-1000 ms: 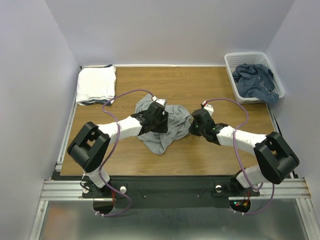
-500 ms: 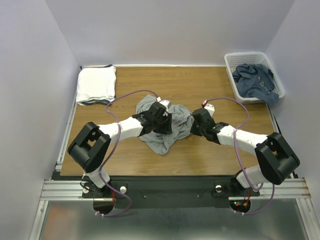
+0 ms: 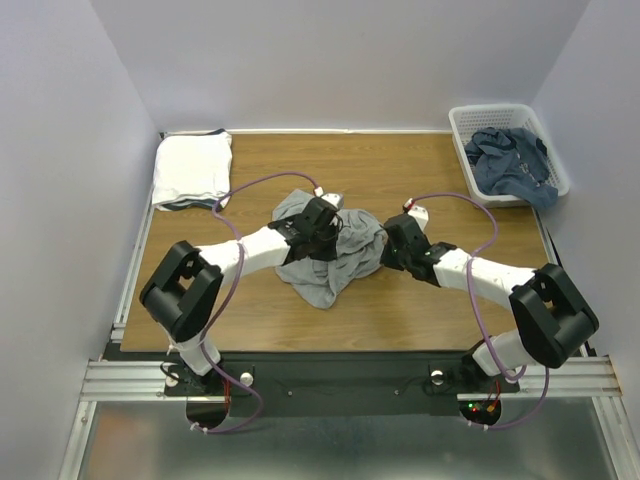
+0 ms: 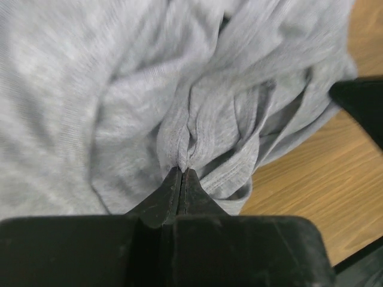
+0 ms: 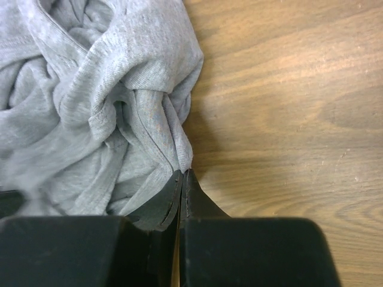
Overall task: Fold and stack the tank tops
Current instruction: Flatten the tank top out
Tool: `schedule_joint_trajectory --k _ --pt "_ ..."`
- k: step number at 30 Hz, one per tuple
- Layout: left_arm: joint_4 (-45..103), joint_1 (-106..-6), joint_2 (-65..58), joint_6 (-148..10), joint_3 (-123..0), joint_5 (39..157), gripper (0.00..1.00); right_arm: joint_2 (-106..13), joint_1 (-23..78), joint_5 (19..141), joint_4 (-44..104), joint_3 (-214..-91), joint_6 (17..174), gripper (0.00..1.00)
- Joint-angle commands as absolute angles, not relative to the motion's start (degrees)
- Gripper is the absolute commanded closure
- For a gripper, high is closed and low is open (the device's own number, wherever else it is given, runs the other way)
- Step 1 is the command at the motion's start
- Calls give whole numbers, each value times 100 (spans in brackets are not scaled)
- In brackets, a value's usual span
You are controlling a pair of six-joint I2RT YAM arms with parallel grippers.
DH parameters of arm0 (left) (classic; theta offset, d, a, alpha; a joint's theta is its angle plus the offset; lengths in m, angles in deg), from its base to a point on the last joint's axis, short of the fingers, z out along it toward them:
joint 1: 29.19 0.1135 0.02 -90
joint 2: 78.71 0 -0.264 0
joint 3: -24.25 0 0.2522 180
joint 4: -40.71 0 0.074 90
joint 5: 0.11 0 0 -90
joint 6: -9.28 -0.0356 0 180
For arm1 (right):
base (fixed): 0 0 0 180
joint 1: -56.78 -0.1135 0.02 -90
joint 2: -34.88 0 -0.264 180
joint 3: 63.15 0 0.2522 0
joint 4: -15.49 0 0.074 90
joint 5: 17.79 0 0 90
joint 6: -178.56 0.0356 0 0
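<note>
Crumpled in a heap on the tabletop [image 3: 400, 170], well left of the basket [image 3: 462, 125] and nearer the arm bases than it: the grey tank top [image 3: 335, 262]. Clenched on a raised ridge of its cloth, the left hand [image 4: 181, 173], on the side of the heap far from the basket. Clenched likewise on a twisted fold at the heap's basket-side edge, the right hand [image 5: 181, 176], low against the wood.

Likely to go wrong from here: pulling apart with both pinches on bunched folds rather than on hem or straps, leaving the top stretched into a twisted rope instead of lying flat. Thin bites, too, so easy to slip free under tension and drop one side back into the heap. No telling the number of layers caught in either pinch; with several, no opening out, only dragging. Also a danger of hauling the whole heap toward the folded white stack [image 3: 190, 168], far to the basket's left, and ruffling it. Yet to be done: a blue tank top [image 3: 510, 160], lying in the basket.
</note>
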State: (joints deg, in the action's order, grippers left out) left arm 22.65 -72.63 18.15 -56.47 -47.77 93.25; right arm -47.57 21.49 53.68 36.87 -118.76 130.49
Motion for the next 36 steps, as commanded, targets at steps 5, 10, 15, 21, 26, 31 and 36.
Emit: schedule_joint_trajectory --k 5,10,15,21,26,31,36 --pt "1070 -7208 -12 -5874 -6307 8181 100 -4791 2312 5111 3673 -12165 12934 100" --pt "543 -7182 -531 -5866 -6633 7979 100 -4712 2382 5103 3699 -12200 12890 100" --pt "410 -7173 -936 -5787 -6650 7672 100 -4580 2461 5085 3804 -12314 12811 99" --pt "286 -7129 -1129 -5708 -6475 7425 100 -4177 2540 4980 4041 -12473 12767 98" --pt "636 -7138 -1340 -5734 -6308 8150 100 -3658 2575 4909 4331 -12587 12714 77" --pt "1454 -7225 -1218 -5559 -5703 9664 100 -3236 2575 5927 4367 -12587 12784 66" --pt "2632 -8232 -657 -5278 -4947 10316 100 -2710 2567 6176 4402 -12368 13013 65"
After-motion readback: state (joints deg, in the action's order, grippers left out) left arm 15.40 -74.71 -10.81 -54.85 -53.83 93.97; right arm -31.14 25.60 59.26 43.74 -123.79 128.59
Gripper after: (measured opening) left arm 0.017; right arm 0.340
